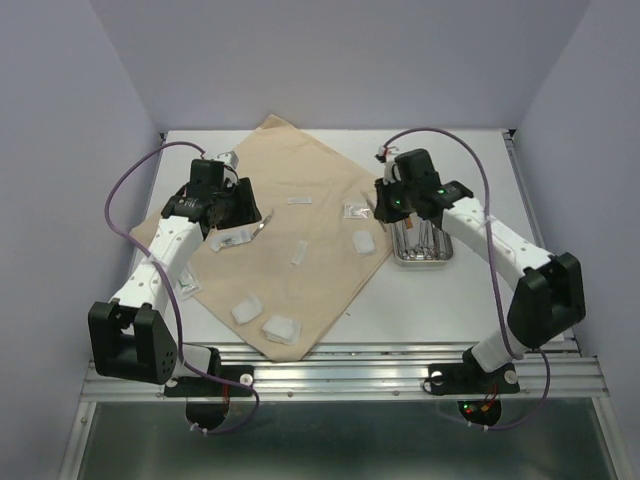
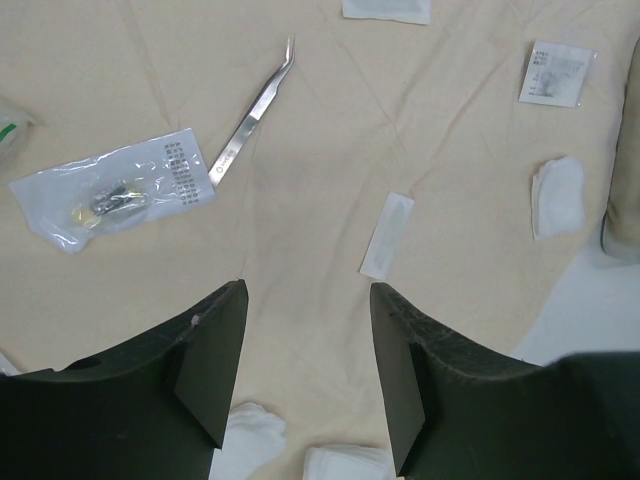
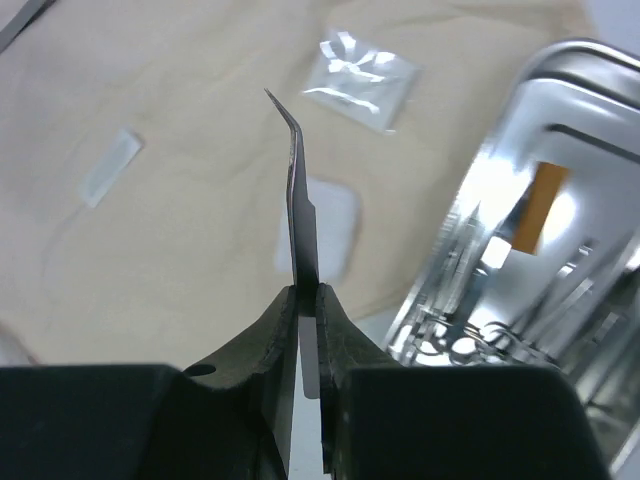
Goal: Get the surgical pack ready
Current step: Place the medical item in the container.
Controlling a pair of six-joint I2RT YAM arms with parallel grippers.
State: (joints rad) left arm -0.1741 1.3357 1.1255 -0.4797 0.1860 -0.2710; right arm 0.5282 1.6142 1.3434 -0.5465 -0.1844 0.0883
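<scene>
We note the right claw [image 3: 307,295] pinched shut on bent-tip tweezers [image 3: 298,200], their tips pointing out over the cloth [image 3: 180,250]. The tray [image 3: 580,60] sits just beside it, with what we take for scissor handles [image 3: 460,350] inside. The left claw [image 2: 307,290] gapes empty above the cloth, and a second pair of tweezers [image 2: 250,112] lies ahead of it, apart.

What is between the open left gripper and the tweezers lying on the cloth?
Nothing visible. Only bare cloth lies between the left gripper and the tweezers. A plastic packet sits beside their near end, off to the side, not in the path.
</scene>
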